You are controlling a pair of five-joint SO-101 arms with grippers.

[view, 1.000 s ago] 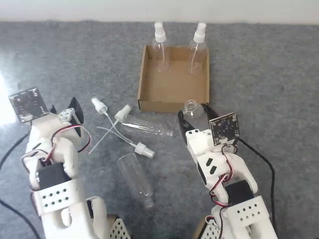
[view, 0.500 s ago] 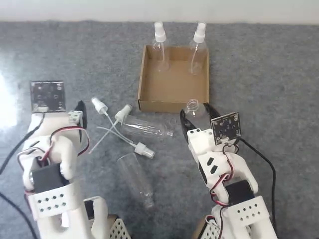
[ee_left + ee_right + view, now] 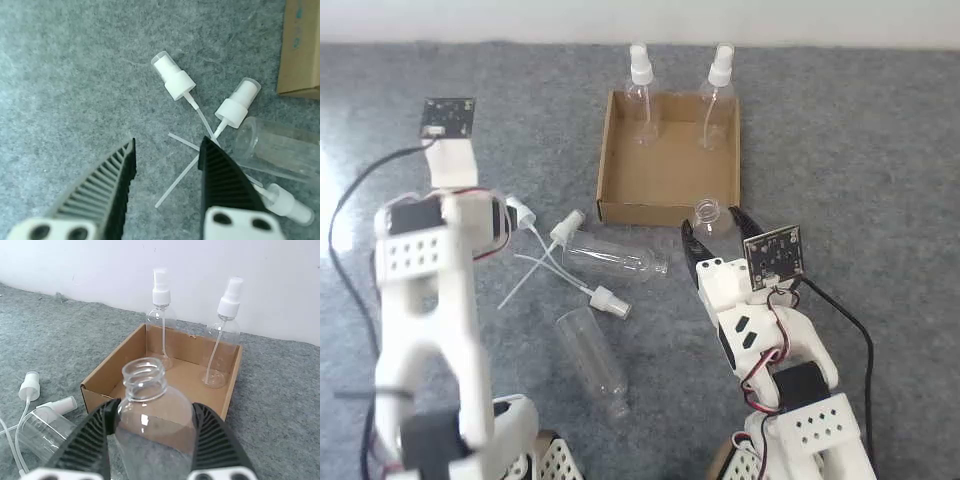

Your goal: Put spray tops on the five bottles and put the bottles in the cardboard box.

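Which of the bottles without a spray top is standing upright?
The open bottle between the right gripper's fingers, just outside the cardboard box; the other two lie on their sides.

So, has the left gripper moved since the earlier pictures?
Yes. In the high view the left gripper has shifted right, nearer the fixed cardboard box, up to the loose spray tops.

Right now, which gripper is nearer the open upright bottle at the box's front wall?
Right. The right gripper clasps the upright bottle; the left gripper hangs open above the loose spray tops, farther off.
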